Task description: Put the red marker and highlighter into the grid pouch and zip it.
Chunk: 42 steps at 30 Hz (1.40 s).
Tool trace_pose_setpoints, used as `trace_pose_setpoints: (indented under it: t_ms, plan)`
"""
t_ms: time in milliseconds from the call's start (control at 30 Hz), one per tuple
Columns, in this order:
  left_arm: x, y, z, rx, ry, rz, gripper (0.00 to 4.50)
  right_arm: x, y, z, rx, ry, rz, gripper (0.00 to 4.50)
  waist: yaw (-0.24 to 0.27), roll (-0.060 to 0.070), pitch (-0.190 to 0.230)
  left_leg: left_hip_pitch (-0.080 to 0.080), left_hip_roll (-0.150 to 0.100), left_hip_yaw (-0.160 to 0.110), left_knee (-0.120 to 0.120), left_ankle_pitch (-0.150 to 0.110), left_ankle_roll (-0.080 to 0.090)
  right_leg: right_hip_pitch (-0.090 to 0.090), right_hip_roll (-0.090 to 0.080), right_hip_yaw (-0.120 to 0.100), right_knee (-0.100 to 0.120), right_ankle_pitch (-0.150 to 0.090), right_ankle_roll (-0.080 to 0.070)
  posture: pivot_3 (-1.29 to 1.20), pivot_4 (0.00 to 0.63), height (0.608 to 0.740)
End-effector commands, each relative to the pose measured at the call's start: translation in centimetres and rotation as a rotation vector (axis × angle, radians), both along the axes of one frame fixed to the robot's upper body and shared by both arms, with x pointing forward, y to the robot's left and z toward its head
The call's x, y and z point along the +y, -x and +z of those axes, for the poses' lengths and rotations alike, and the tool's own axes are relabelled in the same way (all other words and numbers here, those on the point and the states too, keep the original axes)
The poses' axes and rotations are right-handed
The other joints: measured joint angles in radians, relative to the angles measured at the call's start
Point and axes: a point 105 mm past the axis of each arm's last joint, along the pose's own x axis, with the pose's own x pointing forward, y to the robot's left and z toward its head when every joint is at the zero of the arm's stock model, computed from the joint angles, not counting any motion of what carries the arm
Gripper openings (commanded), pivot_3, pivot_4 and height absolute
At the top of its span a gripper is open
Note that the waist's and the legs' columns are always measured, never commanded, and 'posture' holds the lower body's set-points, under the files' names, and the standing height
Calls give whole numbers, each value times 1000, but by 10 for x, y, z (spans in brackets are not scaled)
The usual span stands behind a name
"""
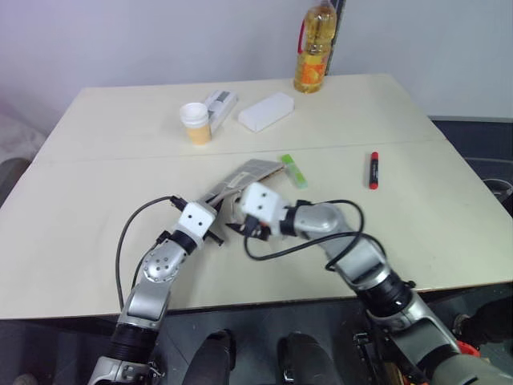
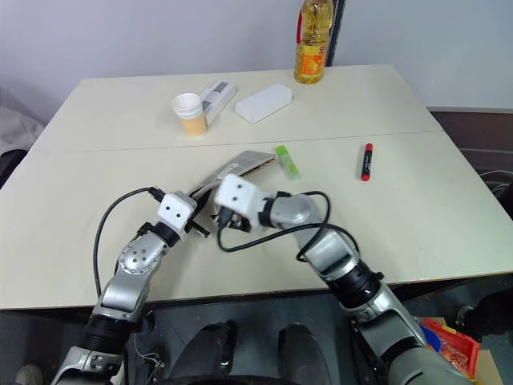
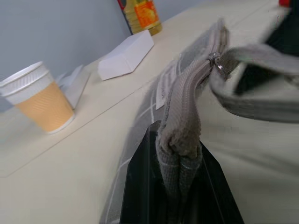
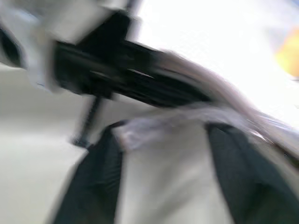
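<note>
Left pincer (image 3: pixel 180 186) clamped on near end of grey grid-fabric pouch (image 1: pixel 250 172); right pincer (image 4: pixel 163 172) apart beside it. Pale-green highlighter (image 1: pixel 292 170) just past pouch's far end, slim red marker (image 1: pixel 373 169) further toward tabletop's right edge: right arm nearer both.

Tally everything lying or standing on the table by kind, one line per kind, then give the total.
Pens: 2, the red marker and the highlighter
Pouches: 1, the grid pouch
Boxes: 2, a plain white box and a smaller white carton
Cups: 1, a paper cup
Bottles: 1, an oil bottle
Total: 7
</note>
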Motion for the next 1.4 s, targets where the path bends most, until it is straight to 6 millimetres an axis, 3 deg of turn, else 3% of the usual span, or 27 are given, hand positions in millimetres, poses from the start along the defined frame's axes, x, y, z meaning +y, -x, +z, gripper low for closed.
trace_pose_setpoints:
  t_ms: [33, 133, 233, 467, 633, 733, 800, 833, 867, 1000, 1133, 1233, 1400]
  plan:
    - [19, 2, 15, -51, -10, 47, 0, -32, -14, 19, -11, -91, -131, 3377, 0, 0, 0, 0, 0, 0, 0, 0, 0, 0, 0, 0, 0, 0, 0, 0, 150, 740]
    - [29, 4, 15, -56, -44, 67, 0, -58, -33, 17, 12, -124, -275, 3377, -4, 0, 0, 0, 0, 0, 0, 0, 0, 0, 0, 0, 0, 0, 0, 0, 150, 740]
    - [41, 3, 16, -54, -55, 100, 0, -90, -64, 10, 59, -183, -508, 3377, -5, 0, 0, 0, 1, 0, 0, 0, 0, 0, 0, 0, 0, 0, 0, 0, 150, 740]
    - [39, 1, 15, -50, -54, 92, 0, -102, -99, -13, 138, -238, -697, 3377, -4, 0, 0, 0, 0, 1, -1, 0, 0, -1, 0, 0, 0, 0, 0, 0, 150, 740]
    - [36, 2, 14, -51, -43, 92, 0, -103, -107, -27, 217, -277, -746, 3377, -2, 0, 0, 0, 0, 2, -1, 0, 0, 0, 0, 0, 0, 0, 0, 0, 150, 740]
    - [36, 2, 14, -51, -40, 94, 0, -106, -110, -28, 214, -287, -771, 2475, -3, 0, 0, 0, 0, 2, -1, 0, 0, 0, 0, 0, 0, 0, 0, 0, 150, 740]
    - [35, 2, 15, -51, -32, 95, 0, -105, -111, -24, 199, -303, -765, 1486, -4, 0, 0, 0, 0, 2, -1, 0, 0, 0, 0, 0, 0, 0, 0, 0, 150, 740]
    - [35, 2, 15, -51, -26, 95, 0, -105, -111, -22, 187, -308, -757, 941, -4, 0, 0, 0, 0, 2, -1, 0, 0, 0, 0, 0, 0, 0, 0, 0, 150, 740]
    - [35, 1, 15, -51, -18, 94, 0, -104, -110, -18, 164, -303, -743, 866, -4, 0, 0, 0, 0, 2, -1, 0, 0, 0, 0, 0, 0, 0, 0, 0, 150, 740]
    - [35, 1, 20, -55, 24, 82, 0, -106, -99, -5, 46, -224, -655, 877, -3, 0, 0, 0, 0, 2, -1, 0, 0, -1, 0, 1, 0, 0, 0, 0, 150, 740]
    - [30, 1, 23, -41, 83, 33, 0, -107, -69, 12, -35, -171, -482, 877, 4, 0, 0, -1, 0, 2, 0, 0, 0, 0, 0, 0, 0, 0, 1, 0, 150, 740]
    - [25, 0, 22, -30, 91, -7, 0, -107, -43, 23, -14, -190, -380, 877, 0, 0, 0, -1, 0, 1, 0, 0, 0, 0, -1, 0, 0, 0, 1, 0, 150, 740]
    - [19, -2, 21, -21, 98, -39, 0, -103, -23, 24, 26, -208, -335, 877, -6, 0, 0, 0, 1, 1, 0, 0, 0, 0, 1, 0, 0, 0, 0, 0, 150, 740]
